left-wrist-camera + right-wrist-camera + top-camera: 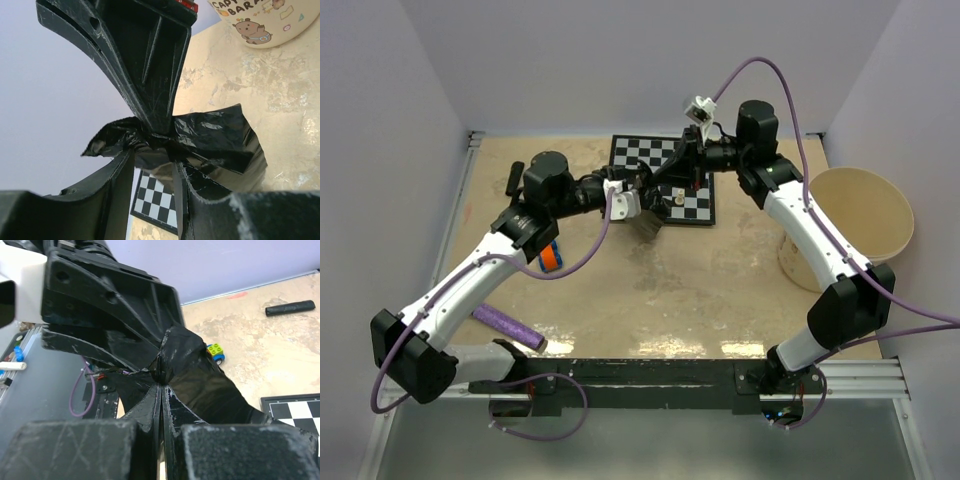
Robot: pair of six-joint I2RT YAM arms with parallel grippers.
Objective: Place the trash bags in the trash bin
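The left pincer [152, 170] and right pincer [160, 385] meet above the chessboard's [665, 165] near edge, the trash bag sheet [200, 385] between them. Well right of them on the counter [670, 300] stands the trash bin [850, 235]. To their left lie a rolled trash bag [514, 177], a toy block [551, 257] nearer, and a long roll [508, 327] nearest.

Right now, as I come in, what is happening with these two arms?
Both arms meet over the near edge of the chessboard, at one trash bag, a crumpled black sheet. The right gripper is shut on the film. The left gripper is open, with the film between its jaws. The bag is not yet in the trash bin, which stands at the right side of the table.
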